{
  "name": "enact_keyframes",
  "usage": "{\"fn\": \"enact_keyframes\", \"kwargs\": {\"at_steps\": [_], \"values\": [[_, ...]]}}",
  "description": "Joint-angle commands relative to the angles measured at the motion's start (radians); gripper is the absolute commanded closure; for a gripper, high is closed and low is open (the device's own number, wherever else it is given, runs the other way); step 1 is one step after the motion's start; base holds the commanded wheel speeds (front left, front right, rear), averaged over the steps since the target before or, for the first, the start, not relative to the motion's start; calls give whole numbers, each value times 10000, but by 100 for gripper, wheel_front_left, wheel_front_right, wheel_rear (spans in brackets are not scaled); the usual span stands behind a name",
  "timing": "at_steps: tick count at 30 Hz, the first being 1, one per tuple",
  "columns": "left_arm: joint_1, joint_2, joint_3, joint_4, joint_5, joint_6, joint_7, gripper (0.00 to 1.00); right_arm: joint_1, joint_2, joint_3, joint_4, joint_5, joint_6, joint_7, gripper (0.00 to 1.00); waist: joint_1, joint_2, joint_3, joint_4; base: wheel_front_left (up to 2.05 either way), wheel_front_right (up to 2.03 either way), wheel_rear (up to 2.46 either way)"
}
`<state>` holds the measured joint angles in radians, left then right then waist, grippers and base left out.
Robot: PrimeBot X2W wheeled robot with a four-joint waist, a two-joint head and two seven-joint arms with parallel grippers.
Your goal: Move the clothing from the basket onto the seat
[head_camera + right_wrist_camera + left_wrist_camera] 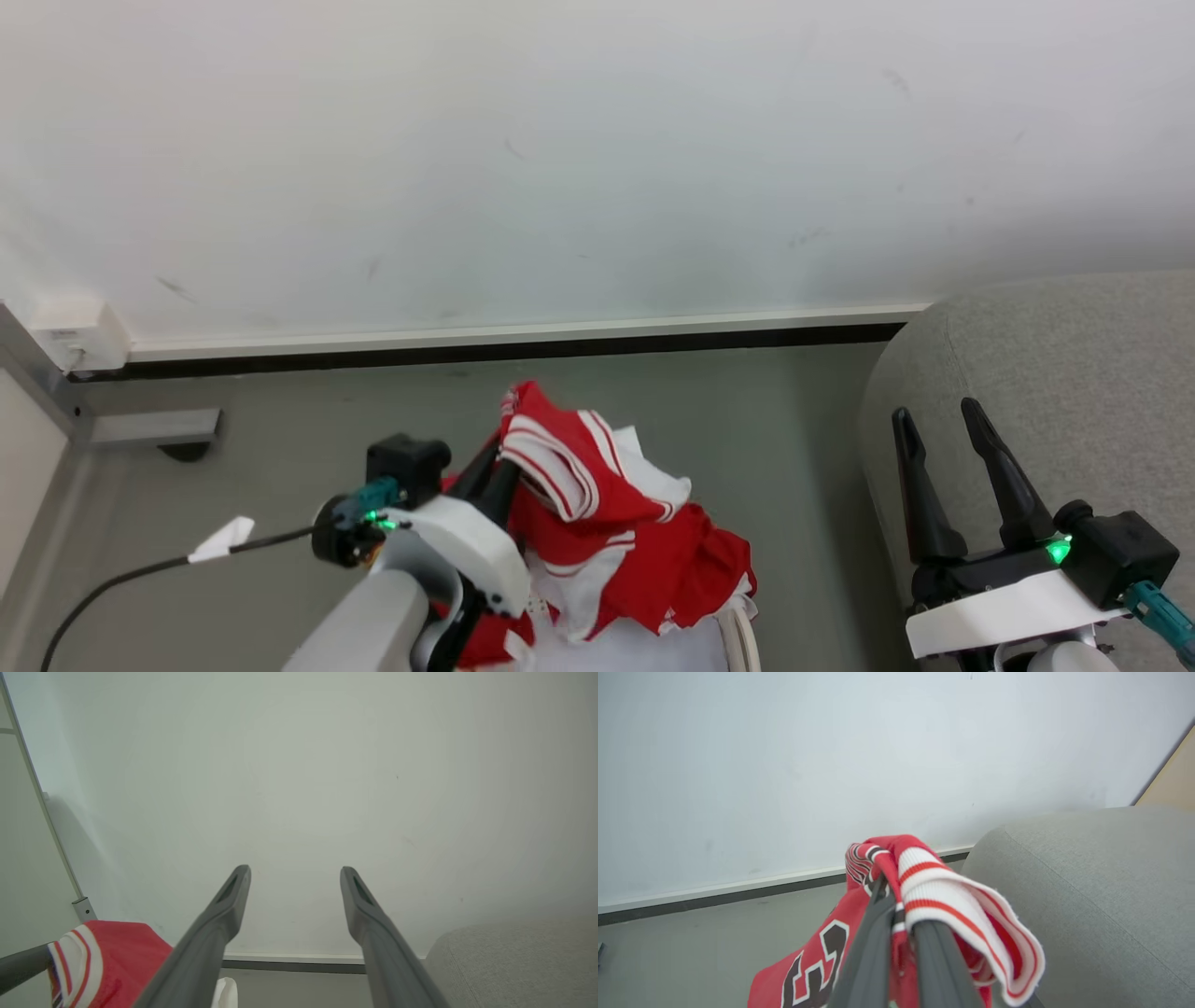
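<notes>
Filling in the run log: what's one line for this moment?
left gripper: shut on red jersey, held over basket | right gripper: open, empty, near grey seat

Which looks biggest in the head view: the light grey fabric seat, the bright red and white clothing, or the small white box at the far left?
1. Light grey woven-fabric seat, though the picture cuts it off.
2. Bright red and white fabric clothing.
3. Small white square box, clearly smallest.
</notes>
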<state>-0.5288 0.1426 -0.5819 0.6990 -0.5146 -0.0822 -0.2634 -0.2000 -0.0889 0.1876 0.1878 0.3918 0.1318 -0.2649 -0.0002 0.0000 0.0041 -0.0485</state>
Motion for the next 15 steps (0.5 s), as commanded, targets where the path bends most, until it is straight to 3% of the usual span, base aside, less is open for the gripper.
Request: {"fn": "enact_keyframes", "kwargs": {"at_steps": [1,7,15], "values": [[-97,35,211,-426,29,13,-19,100,203,-6,49,16,84,-21,9,0,2,0,-86,56,0,0,0],[-431,-23,714,-1523,-414,-74,12,100,292,-43,363,131,114,-21,7,0,2,0,-329,52,0,0,0],[-880,63,1129,-2437,-809,122,268,100,383,-67,808,195,165,-21,9,0,2,0,-477,-76,0,0,0]]}}
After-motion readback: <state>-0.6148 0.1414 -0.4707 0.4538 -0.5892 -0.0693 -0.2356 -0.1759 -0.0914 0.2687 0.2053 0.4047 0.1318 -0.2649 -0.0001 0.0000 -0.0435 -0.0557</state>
